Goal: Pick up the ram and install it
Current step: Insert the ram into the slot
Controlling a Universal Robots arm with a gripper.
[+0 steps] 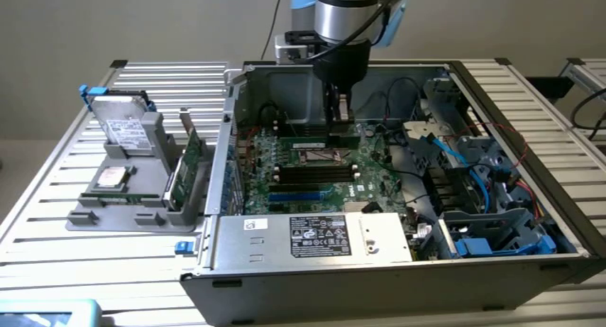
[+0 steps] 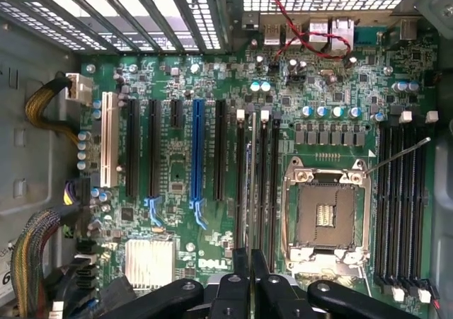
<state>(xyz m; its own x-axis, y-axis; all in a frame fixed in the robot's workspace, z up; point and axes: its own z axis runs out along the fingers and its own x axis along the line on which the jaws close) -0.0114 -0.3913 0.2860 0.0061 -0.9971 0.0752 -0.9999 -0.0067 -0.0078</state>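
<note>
A slatted metal table (image 1: pixel 57 220) carries an open computer case (image 1: pixel 379 284) that takes up most of the exterior view's centre and right. A green motherboard (image 1: pixel 313 167) (image 2: pixel 177 85) lies on the floor of the case. At the exterior view's left, a grey rack (image 1: pixel 123 199) holds a silver hard drive (image 1: pixel 125 125) and an upright green expansion card (image 1: pixel 189 164). The gripper (image 1: pixel 339 114) (image 2: pixel 250 257) reaches down into the case at the upper middle. Its fingers are drawn together and clamped on the ram (image 1: pixel 317 138) (image 2: pixel 253 177). The ram is seen edge-on over the memory slots, just beside the empty CPU socket (image 1: pixel 317 155) (image 2: pixel 327 216).
</note>
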